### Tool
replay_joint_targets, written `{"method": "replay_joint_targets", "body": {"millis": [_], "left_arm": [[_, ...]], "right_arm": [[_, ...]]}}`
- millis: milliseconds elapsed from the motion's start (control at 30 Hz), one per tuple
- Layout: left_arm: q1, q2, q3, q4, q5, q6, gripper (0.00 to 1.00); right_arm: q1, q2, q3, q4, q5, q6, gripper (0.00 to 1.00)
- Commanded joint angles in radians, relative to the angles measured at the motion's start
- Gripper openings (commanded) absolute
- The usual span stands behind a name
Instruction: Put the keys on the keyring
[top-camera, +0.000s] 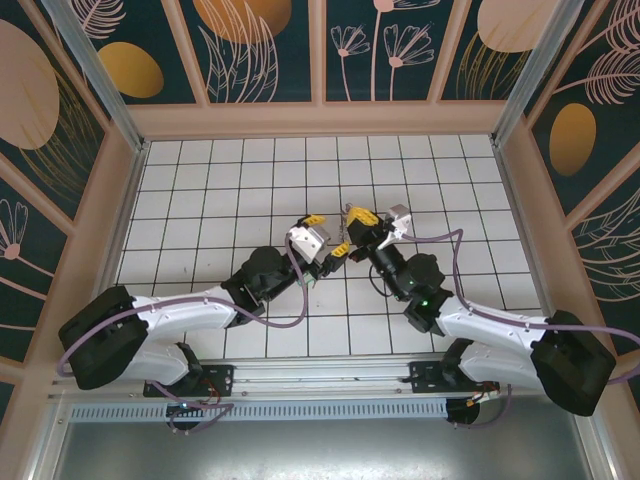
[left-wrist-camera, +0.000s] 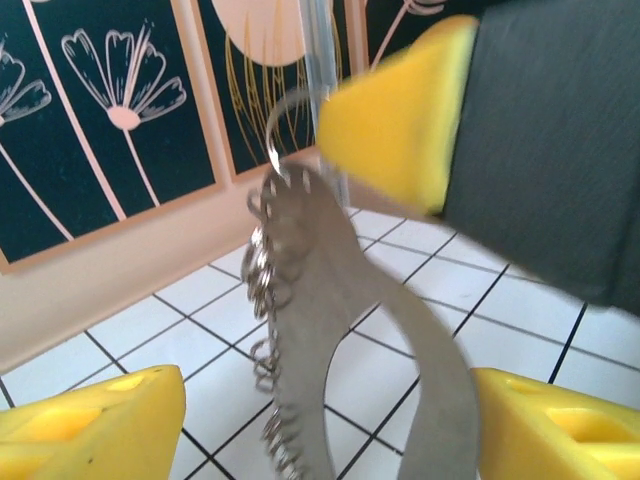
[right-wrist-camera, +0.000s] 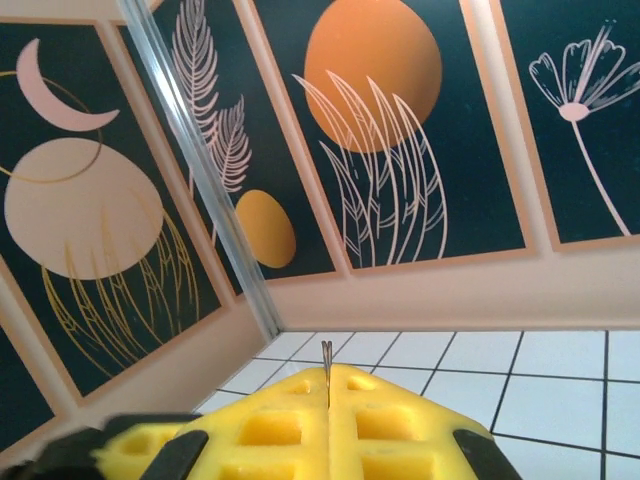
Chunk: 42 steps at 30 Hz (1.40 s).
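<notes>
The keyring (left-wrist-camera: 310, 300) hangs upright above the white tiled floor (left-wrist-camera: 140, 340), pictured from my left wrist camera. It is a flat tan-grey loop with a row of small silvery rings (left-wrist-camera: 262, 275) down its left edge and a thin wire ring (left-wrist-camera: 283, 120) at its top. The frame cuts off its lower end.

My left pincer (left-wrist-camera: 325, 425) stands open, one yellow finger on each side of the loop, neither touching it. At top right, a yellow pad (left-wrist-camera: 400, 110) of my right pincer meets the thin wire ring at the loop's top. That part is blurred, and the contact itself is hidden behind the pad.

The right wrist camera shows my right pincer (right-wrist-camera: 328, 400) pressed closed. A thin pale sliver (right-wrist-camera: 326, 358) pokes out of the seam between its pads. Seen edge-on, it reads as the wire ring at the loop's top, held there.

From above, the left pincer (top-camera: 327, 234) and the right pincer (top-camera: 360, 216) meet over the middle of the floor, tips close together. The loop between them is too small to make out.
</notes>
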Motion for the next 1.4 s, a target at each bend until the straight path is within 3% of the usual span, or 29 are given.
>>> {"method": "replay_joint_targets", "body": {"millis": [0,200,300,433,533,933,1100,1367], "left_arm": [[-0.003,0.026,0.03,-0.002,-0.029,0.032,0.68],[-0.002,0.015,0.023,0.02,-0.055,0.049,0.45],[-0.002,0.004,0.029,-0.008,-0.004,0.059,0.24],[-0.002,-0.011,0.019,-0.03,0.01,0.062,0.17],[-0.002,-0.024,0.01,-0.041,0.007,0.07,0.0],[-0.002,-0.088,-0.002,-0.106,-0.016,0.104,0.0],[-0.002,-0.13,-0.014,-0.169,-0.009,0.137,0.0],[-0.001,-0.191,-0.026,-0.231,-0.103,0.18,0.0]], "right_arm": [[-0.001,-0.045,0.002,0.056,-0.039,0.037,0.0],[-0.004,-0.083,-0.006,0.0,-0.045,0.052,0.0],[-0.006,-0.085,-0.011,-0.027,-0.046,0.067,0.0],[-0.009,-0.096,-0.012,-0.082,-0.043,0.08,0.0],[-0.009,-0.107,-0.02,-0.108,-0.04,0.083,0.0],[-0.048,-0.153,-0.044,-0.161,-0.088,0.098,0.0],[-0.091,-0.158,-0.027,-0.214,-0.173,0.106,0.0],[-0.129,-0.131,-0.008,-0.212,-0.307,0.139,0.0]]}}
